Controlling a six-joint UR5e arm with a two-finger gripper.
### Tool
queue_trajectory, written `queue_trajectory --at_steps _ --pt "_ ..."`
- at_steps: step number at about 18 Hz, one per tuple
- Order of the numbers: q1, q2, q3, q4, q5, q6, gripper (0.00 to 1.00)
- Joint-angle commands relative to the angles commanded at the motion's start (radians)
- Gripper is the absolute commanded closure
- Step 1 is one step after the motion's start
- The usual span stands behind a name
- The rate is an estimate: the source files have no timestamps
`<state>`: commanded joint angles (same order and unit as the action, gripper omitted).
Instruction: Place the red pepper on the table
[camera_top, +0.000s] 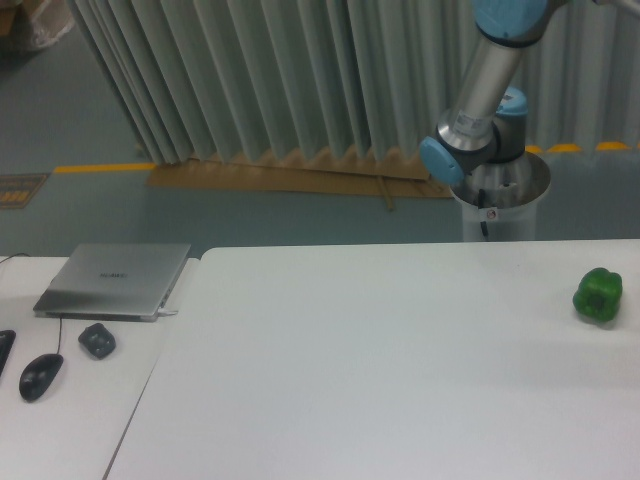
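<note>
Near edge first: the large plain white matte table fills the lower frame, with nothing red on it anywhere you can see. The only produce on it is 1 small glossy green bell pepper near the right edge, sitting alone. That's not your target.

Left of the table, on the narrower white desk: 1 black computer mouse, 1 small dark roundish object, and 1 closed silver laptop behind them.

Behind the table: the silver and blue arm rises from its round metal base and leans up and right out of the top of the frame. The gripper is out of view, so you can't tell whether the jaws are wide, narrow or holding anything.

The red pepper isn't visible either. My guess is it's up with the gripper, above and right of frame. If so, the key relation is simply down: bare tabletop lies below, left of the green one. Confirm on another view before you commit.
</note>
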<state>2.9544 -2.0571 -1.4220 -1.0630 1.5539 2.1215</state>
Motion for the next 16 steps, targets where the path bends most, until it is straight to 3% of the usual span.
queue_trajectory --at_steps 12,13,16 --pt "-0.006 -0.087 0.109 0.014 -0.002 -0.021 0.0" --pt "-0.009 -0.1 0.101 0.058 -0.002 -0.021 0.0" --pt "-0.009 -0.124 0.118 0.08 -0.002 -0.023 0.0"
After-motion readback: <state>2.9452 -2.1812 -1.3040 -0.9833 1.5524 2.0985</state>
